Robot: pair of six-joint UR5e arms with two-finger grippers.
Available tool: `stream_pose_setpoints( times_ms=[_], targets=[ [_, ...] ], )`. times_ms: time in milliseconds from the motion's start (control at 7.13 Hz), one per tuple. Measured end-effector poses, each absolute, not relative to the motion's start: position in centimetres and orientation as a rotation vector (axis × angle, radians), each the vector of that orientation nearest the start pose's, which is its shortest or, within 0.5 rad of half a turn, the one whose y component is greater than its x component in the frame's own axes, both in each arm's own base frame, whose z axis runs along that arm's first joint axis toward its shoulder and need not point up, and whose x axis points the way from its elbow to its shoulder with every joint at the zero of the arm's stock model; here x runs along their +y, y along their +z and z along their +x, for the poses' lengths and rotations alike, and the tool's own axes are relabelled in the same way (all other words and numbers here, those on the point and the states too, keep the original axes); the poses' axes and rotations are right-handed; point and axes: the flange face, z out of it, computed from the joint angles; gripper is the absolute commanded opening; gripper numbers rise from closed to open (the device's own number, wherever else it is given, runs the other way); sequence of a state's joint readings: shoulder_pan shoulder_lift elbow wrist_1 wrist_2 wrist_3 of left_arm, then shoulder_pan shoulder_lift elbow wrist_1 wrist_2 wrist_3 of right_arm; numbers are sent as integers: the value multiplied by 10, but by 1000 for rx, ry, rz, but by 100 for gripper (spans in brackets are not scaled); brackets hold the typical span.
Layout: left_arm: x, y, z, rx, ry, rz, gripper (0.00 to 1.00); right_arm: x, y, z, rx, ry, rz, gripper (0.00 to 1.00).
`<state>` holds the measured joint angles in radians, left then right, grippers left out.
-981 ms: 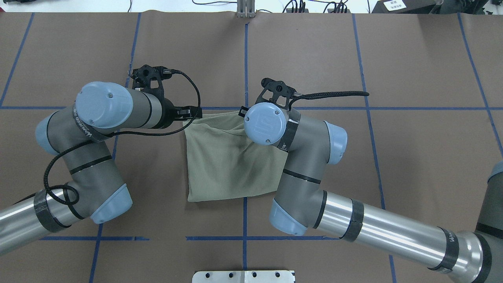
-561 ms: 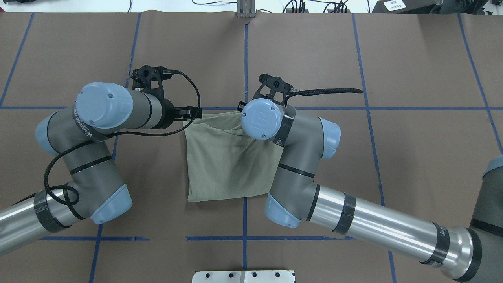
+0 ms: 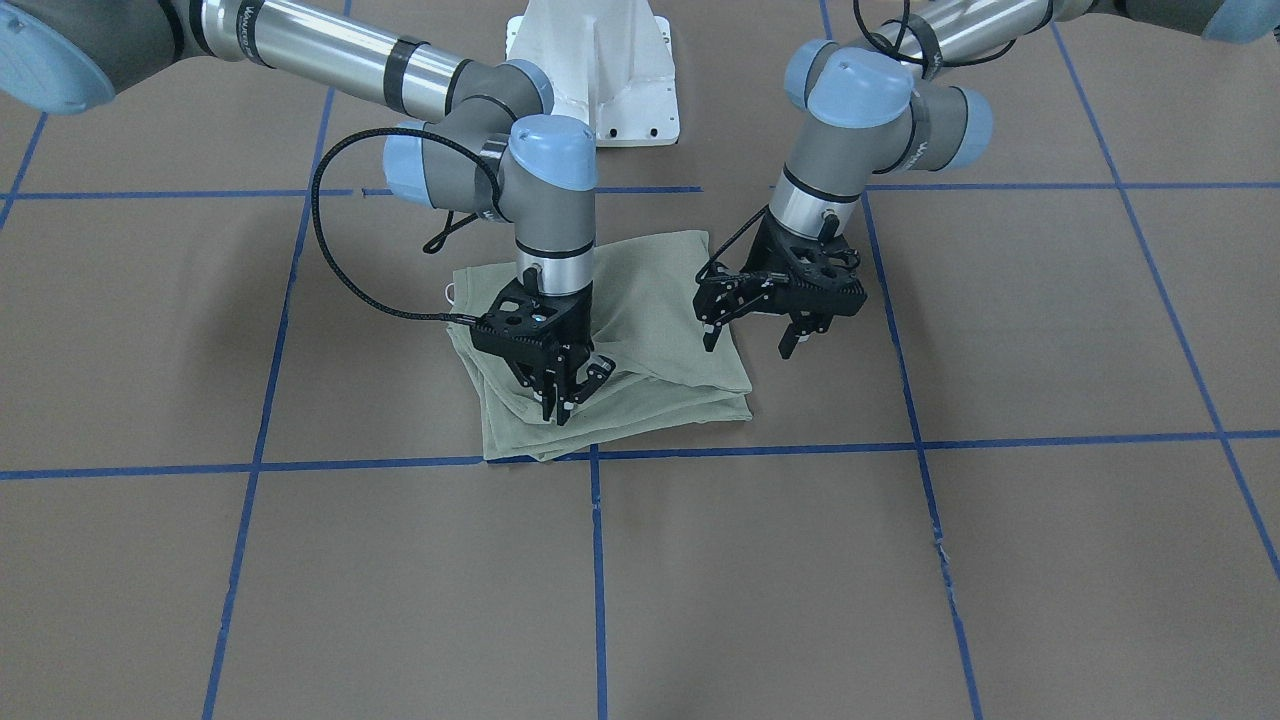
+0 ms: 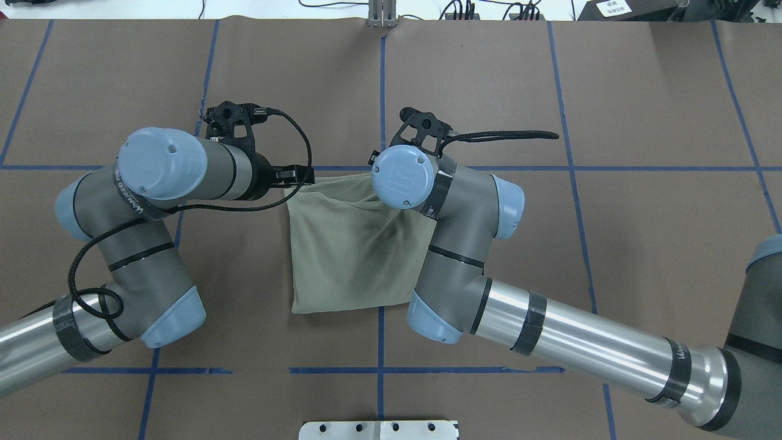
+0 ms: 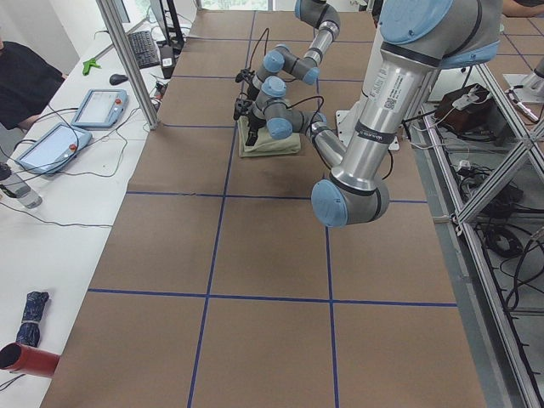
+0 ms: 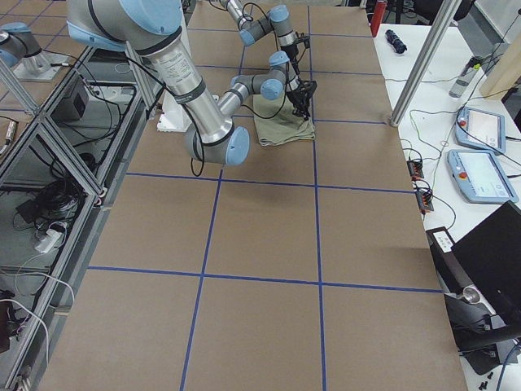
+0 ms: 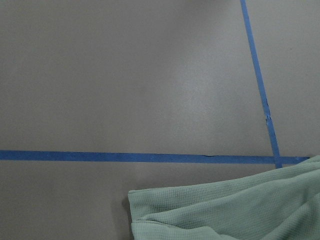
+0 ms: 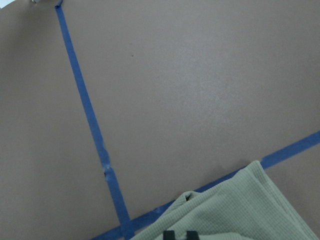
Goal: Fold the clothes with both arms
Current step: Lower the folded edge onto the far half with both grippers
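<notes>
The sage-green shirt (image 3: 650, 320) lies folded into a small thick pad on the brown table; it also shows in the overhead view (image 4: 342, 256). My right gripper (image 3: 563, 398) is closing on a fold of the shirt near its front edge, and its fingertips (image 8: 170, 234) rest on the fabric (image 8: 235, 210). In the overhead view this gripper is hidden under its own wrist. My left gripper (image 3: 750, 342) is open and empty, hovering just over the shirt's other side edge (image 4: 295, 176). The left wrist view shows only a shirt corner (image 7: 230, 215).
Blue tape lines (image 3: 600, 455) mark a grid on the table. The white pedestal base (image 3: 595, 70) stands behind the shirt. A metal plate (image 4: 379, 429) sits at the near edge. Tablets (image 5: 98, 106) and cables lie on a side table.
My right arm has moved a little toward the shirt's front edge. The left arm has not moved.
</notes>
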<state>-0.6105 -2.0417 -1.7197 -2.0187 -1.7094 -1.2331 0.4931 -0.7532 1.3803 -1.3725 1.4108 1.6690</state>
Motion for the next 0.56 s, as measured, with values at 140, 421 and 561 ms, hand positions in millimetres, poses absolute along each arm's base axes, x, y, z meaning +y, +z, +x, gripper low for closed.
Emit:
stream_pose_setpoints(
  times_ms=[140, 421, 561],
  targets=[
    [-469, 275, 462, 1004, -172, 374, 100, -500, 219, -601, -783, 627, 317, 0],
    [-469, 278, 463, 1000, -173, 371, 100, -510, 223, -593, -738, 642, 316, 0],
    [-469, 278, 463, 999, -173, 370, 100, -514, 228, -590, -709, 651, 314, 0]
  ],
)
